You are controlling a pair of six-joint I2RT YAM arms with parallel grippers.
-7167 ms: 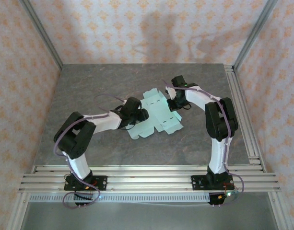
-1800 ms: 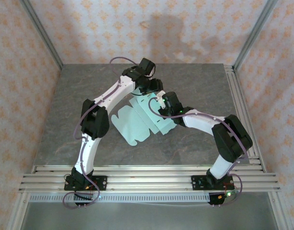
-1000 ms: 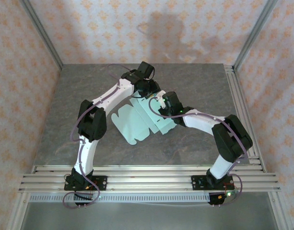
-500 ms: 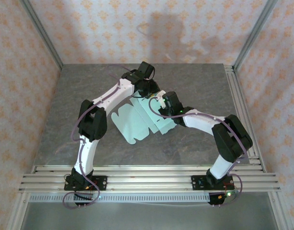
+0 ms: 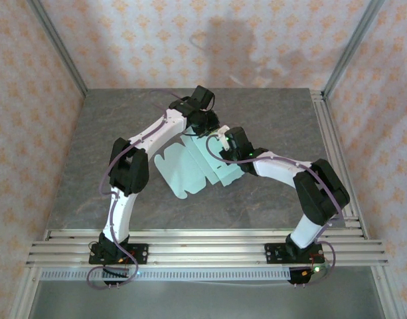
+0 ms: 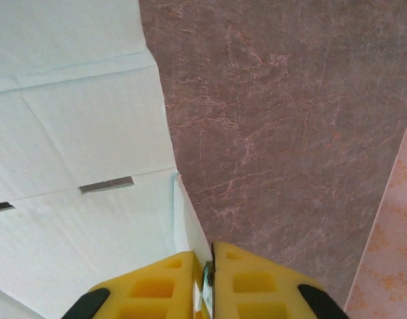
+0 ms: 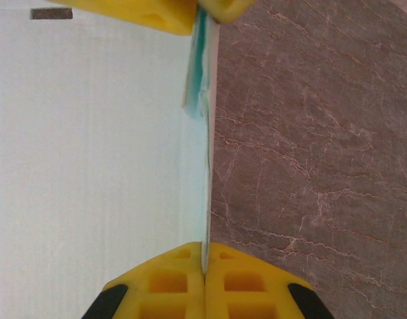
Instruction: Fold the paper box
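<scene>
- Table (image 5: 90, 166): grey stone-look top lying under the paper box.
- Paper box (image 5: 186, 169): pale mint die-cut sheet, mostly flat. Its far right part is hidden beneath both wrists.
- Left gripper (image 6: 208, 286): pinching the box's upturned right edge, finger bases cut off.
- Right gripper (image 7: 204, 266): clamped on that same edge, just beside.

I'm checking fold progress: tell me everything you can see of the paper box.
The paper box is pale mint-green thin card, a mostly flat die-cut sheet with crease lines, narrow slots and rounded tabs, lying on the table. One edge flap stands raised off the surface, pinched along its rim by the left gripper and the right gripper.
</scene>
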